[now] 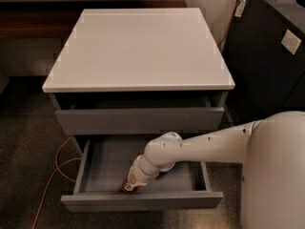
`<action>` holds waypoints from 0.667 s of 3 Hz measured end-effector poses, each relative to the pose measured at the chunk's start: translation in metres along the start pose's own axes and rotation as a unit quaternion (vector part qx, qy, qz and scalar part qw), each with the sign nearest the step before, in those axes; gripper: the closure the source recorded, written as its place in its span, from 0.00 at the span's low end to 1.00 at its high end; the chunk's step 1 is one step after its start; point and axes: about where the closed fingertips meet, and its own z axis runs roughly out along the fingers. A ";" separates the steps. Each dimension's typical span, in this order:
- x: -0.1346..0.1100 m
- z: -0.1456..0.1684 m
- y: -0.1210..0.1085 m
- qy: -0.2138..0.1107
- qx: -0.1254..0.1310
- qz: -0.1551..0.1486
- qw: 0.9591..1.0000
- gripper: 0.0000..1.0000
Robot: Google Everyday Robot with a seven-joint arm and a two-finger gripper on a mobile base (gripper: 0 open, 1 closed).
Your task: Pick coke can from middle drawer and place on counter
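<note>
The middle drawer [143, 202] is pulled out, with a grey inside. My white arm reaches into it from the right. My gripper [131, 182] points down at the drawer's front left part, right over the coke can [127, 188]. Only a small dark-red and silver bit of the can shows under the wrist, against the inside of the drawer front. The rest of the can is hidden. The white counter [143, 46] lies above, flat and bare.
The drawer above [138, 120] is slightly open. An orange cable [50, 178] runs over the dark floor at the left. A black cabinet [267, 46] stands at the right. My white body [279, 175] fills the lower right corner.
</note>
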 end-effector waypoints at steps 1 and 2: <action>-0.004 -0.002 -0.014 0.027 -0.015 -0.023 0.999 0.75; -0.005 -0.002 -0.023 0.056 -0.037 -0.048 0.997 0.44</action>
